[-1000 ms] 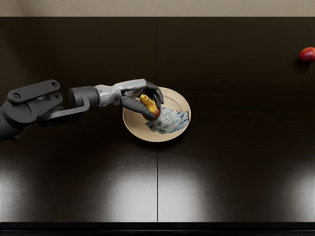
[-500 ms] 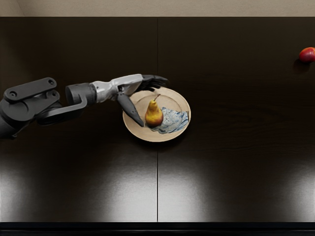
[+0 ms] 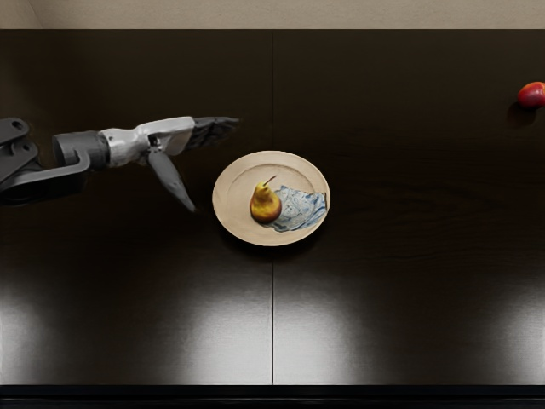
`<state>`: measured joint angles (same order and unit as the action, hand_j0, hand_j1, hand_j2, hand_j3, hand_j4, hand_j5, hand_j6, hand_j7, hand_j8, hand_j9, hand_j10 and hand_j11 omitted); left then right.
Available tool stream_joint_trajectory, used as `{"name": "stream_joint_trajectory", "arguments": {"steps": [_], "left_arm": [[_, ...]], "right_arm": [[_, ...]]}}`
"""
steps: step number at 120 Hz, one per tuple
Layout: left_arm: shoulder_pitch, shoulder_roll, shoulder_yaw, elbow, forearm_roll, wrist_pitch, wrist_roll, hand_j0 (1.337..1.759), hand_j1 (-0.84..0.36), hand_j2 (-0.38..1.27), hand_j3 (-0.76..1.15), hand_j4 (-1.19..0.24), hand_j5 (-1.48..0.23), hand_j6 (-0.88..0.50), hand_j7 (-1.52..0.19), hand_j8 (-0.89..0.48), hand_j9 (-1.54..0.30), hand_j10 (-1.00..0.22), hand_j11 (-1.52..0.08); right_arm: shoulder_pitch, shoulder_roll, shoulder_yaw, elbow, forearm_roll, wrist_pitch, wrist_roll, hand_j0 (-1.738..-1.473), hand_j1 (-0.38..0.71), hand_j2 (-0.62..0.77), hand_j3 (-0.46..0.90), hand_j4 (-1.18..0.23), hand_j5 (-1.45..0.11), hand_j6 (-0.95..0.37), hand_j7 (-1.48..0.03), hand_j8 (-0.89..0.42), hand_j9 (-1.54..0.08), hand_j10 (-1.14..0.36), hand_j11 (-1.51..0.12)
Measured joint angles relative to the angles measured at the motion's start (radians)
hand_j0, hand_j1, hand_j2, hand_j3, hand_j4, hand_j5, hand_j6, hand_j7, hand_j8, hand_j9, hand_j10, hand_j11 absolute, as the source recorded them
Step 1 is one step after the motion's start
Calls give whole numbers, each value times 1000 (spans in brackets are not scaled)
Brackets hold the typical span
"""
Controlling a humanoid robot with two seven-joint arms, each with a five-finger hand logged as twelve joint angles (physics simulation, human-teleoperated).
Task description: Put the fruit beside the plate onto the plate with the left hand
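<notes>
Red fruit [image 3: 531,94], far right: was cut off by the picture's edge. Left hand [image 3: 174,141]: was spread wide, nothing held, left of plate [image 3: 228,183], apart. Pear [image 3: 265,204]: was seen upright on plate.

Dark glossy table [image 3: 409,281], a thin vertical seam [image 3: 272,324] down its middle, and pale light glare along the near part. Small round red fruit [image 3: 531,94] at the far right edge, alone, partly cut by the frame, with its dark shadow just left of it. Beige wall strip [image 3: 281,13] along the top; blue-and-white patterned patch [image 3: 302,207] near table centre, cloth or print unclear.
</notes>
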<state>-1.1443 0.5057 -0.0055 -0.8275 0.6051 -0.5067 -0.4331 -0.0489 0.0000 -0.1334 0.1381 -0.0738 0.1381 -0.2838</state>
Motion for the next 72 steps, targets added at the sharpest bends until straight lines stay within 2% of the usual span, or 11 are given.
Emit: {"name": "stream_joint_trajectory", "arguments": {"steps": [15, 40, 72], "left_arm": [[2, 68, 0, -1, -19, -73, 0, 1658, 320, 8, 0, -28, -34, -29, -34, -27, -34, -26, -34], [11, 167, 2, -1, -45, -100, 1, 1658, 324, 7, 0, -25, -29, -25, -29, -24, -29, -23, -29], [12, 195, 8, 5, -52, -104, 2, 1658, 326, 7, 0, -23, -28, -24, -27, -23, -27, -23, -27]], "right_arm": [[1, 0, 0, 0, 0, 0, 0, -1658, -349, 0, 0, 0, 0, 0, 0, 0, 0, 0, 0], [1, 0, 1, 0, 0, 0, 0, -1658, -349, 0, 0, 0, 0, 0, 0, 0, 0, 0, 0], [3, 0, 2, 0, 0, 0, 0, -1658, -349, 0, 0, 0, 0, 0, 0, 0, 0, 0, 0]]}}
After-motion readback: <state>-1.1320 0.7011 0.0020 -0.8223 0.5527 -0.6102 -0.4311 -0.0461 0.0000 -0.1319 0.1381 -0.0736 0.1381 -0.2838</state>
